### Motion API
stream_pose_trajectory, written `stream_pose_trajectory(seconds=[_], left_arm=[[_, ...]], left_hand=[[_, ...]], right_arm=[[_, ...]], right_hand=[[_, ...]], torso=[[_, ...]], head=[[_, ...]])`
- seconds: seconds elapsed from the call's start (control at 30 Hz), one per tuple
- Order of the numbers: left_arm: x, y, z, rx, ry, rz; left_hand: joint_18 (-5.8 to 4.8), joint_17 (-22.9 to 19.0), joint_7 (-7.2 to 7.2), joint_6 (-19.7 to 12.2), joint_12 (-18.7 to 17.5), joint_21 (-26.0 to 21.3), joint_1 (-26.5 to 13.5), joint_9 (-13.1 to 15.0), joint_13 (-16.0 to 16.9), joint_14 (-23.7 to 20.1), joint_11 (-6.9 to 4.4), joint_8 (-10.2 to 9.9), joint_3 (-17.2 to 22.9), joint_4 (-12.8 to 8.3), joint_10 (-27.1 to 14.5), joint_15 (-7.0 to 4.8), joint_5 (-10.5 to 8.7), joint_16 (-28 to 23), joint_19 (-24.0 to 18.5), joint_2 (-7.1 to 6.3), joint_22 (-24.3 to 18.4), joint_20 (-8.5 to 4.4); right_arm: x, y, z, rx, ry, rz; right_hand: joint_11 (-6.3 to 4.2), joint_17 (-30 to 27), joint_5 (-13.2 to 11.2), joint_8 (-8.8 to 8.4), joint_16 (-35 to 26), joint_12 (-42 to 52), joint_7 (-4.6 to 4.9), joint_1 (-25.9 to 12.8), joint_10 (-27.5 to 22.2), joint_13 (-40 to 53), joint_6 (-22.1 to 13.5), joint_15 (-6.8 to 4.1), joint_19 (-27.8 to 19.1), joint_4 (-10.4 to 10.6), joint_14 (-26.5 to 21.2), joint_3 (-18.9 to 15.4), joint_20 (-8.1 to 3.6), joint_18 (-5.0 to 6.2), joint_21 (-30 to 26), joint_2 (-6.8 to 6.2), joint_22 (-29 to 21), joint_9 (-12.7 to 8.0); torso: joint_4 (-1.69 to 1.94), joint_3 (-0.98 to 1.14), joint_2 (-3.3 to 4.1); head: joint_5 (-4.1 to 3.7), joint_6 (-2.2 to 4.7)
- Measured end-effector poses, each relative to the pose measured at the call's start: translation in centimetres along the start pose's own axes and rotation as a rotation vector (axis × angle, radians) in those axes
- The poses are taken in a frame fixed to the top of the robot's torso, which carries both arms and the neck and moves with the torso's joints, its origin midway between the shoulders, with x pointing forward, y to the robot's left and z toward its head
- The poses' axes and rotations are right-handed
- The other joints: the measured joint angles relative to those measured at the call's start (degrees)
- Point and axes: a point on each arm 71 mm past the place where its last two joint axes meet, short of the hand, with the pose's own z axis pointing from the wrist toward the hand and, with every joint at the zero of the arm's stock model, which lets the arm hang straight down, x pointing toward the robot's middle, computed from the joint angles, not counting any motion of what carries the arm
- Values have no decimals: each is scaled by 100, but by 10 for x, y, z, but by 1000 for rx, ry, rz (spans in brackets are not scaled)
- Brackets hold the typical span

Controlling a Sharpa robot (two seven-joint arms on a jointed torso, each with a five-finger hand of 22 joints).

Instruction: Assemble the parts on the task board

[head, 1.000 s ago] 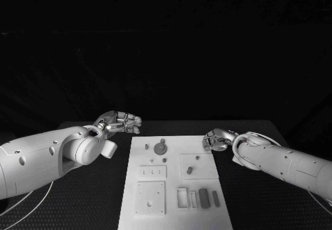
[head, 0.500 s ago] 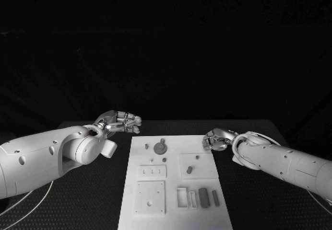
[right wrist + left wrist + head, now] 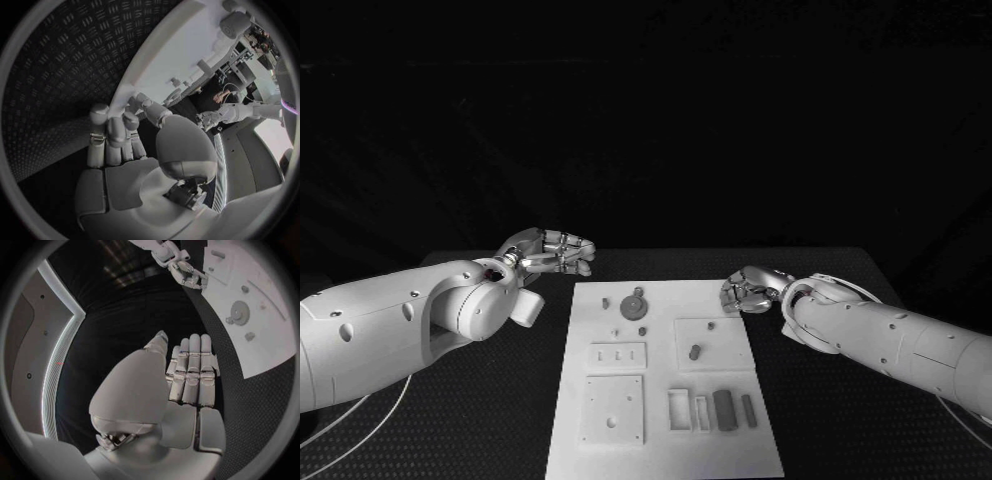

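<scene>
While neither silver many-fingered hand holds anything, both sit just off the far corners of the white rectangular task board (image 3: pixel 661 380): the left hand (image 3: pixel 551 252) over the black textured table (image 3: pixel 848 420) beside the board's far-left corner, the right hand (image 3: pixel 750 291) at its far-right edge. From the left wrist view, the left hand's fingers (image 3: pixel 192 371) lie straight and pressed side by side, empty, with bare table under them. From the right wrist view, the right hand's fingers (image 3: pixel 112 137) are likewise close together and gently bent, holding nothing, their tips near the board's edge; whether they touch it cannot be told. On the board, a round grey disc part (image 3: pixel 635 306) lies near the far end, a small dark oblong part (image 3: pixel 694 353) rests on a raised square plate, and two grey cylinders lie flat beside two open white trays near the board's right side, closer to the robot. No assembly step appears begun. Risks, as judged: the parts are small against broad hands, so a reach with fingers held together could nudge neighbouring ones out of place; the right hand, being so near the rim, could shove the board and shift every part; both arms converging on the far end could collide.
</scene>
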Motion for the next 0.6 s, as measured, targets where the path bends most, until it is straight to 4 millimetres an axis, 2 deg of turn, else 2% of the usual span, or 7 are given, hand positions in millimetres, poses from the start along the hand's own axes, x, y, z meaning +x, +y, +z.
stream_pose_trajectory(seconds=[0.37, 0.6], left_arm=[[0, 0, 0, 0, 0, 0], [-1, 0, 0, -2, 0, 1]], left_hand=[[0, 11, 0, 0, 0, 0, 23, 0, 13, 0, 8, 0, 0, 0, 35, 0, 0, 0, 0, 23, 5, 0], [0, 62, -63, 167, 0, 0, -64, 20, 43, 74, -65, 56, 0, 0, 150, -31, 0, 0, 47, 109, 34, -5]], right_arm=[[-1, 4, 0, -5, -38, -7], [-3, 8, -2, -11, -63, -7]], right_hand=[[-36, 0, 0, 10, 24, 0, -17, 54, 37, 0, 17, -19, 25, -1, 22, -1, -24, 7, 1, 52, 5, 37], [-56, 0, 0, 52, 24, 0, -29, 69, 57, 0, 29, -38, 38, -16, 43, -16, -36, 10, 24, 66, 5, 45]], torso=[[-1, 2, -5], [-11, 3, -10]], head=[[-3, 10], [4, 14]])
